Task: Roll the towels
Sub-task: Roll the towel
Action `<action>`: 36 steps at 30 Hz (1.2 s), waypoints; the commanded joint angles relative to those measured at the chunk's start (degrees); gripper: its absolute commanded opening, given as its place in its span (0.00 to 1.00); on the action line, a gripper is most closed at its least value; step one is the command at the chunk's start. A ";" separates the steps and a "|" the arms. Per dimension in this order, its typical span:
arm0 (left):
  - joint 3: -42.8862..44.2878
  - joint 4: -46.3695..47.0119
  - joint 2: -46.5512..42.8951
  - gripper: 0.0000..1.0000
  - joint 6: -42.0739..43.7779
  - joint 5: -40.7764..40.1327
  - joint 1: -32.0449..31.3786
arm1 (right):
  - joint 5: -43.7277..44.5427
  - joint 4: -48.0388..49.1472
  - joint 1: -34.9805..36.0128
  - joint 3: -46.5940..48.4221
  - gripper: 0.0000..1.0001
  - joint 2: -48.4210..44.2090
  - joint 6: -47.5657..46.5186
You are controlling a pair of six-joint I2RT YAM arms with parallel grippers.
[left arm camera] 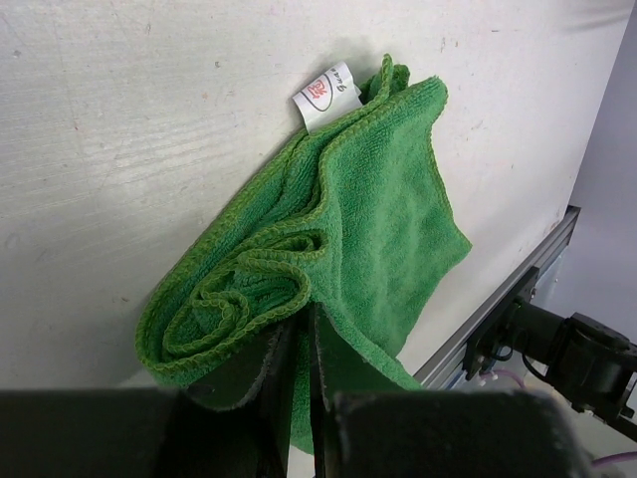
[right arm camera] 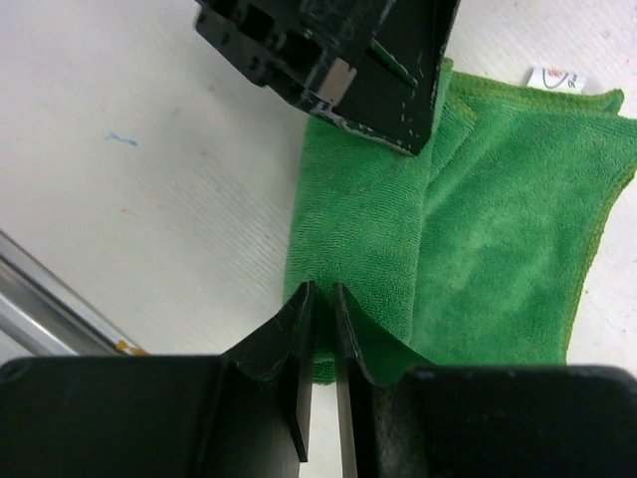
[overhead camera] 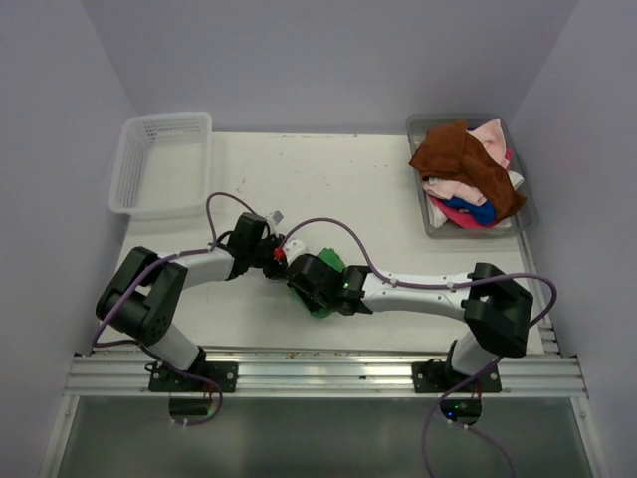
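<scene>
Seen from above, two robot arms meet over a white table [overhead camera: 328, 179], at the middle of its near half. Between them lies a green towel [overhead camera: 331, 262], folded and partly rolled, mostly hidden by the grippers.

The left gripper [left arm camera: 299, 321] has its jaws almost together – they pinch the coiled end of the towel [left arm camera: 378, 229], whose white label [left arm camera: 326, 95] shows at the far edge.

The right gripper [right arm camera: 320, 295] is also nearly closed, its tips hovering above the towel.

At the far right, a grey tray [overhead camera: 422, 204] holds a heap of more towels [overhead camera: 463, 159] – brown on top, with pink and blue beneath. A white mesh basket [overhead camera: 124, 164] sits at the far left.
</scene>
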 commanded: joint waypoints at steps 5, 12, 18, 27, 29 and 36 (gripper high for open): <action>0.17 -7.11 0.78 0.14 3.53 -3.55 -1.09 | 7.26 -1.78 -0.53 -0.92 0.14 1.73 0.57; 1.49 -7.64 0.60 0.15 3.70 -3.55 -1.44 | 5.85 2.00 -0.53 -7.50 0.09 2.87 6.80; 1.66 -6.67 2.71 0.14 3.62 -3.03 -1.88 | 4.36 4.03 -0.27 -10.24 0.08 2.44 9.36; 2.10 -6.23 3.24 0.14 3.53 -2.67 -2.41 | 12.08 -1.69 3.51 -2.96 0.16 -2.93 3.66; 2.28 -6.41 3.33 0.14 3.53 -2.59 -2.50 | 13.49 -2.30 4.21 -1.54 0.24 -2.05 2.60; 2.10 -6.67 3.15 0.14 3.70 -2.76 -2.67 | 16.22 -2.65 5.79 3.29 0.41 3.66 -1.70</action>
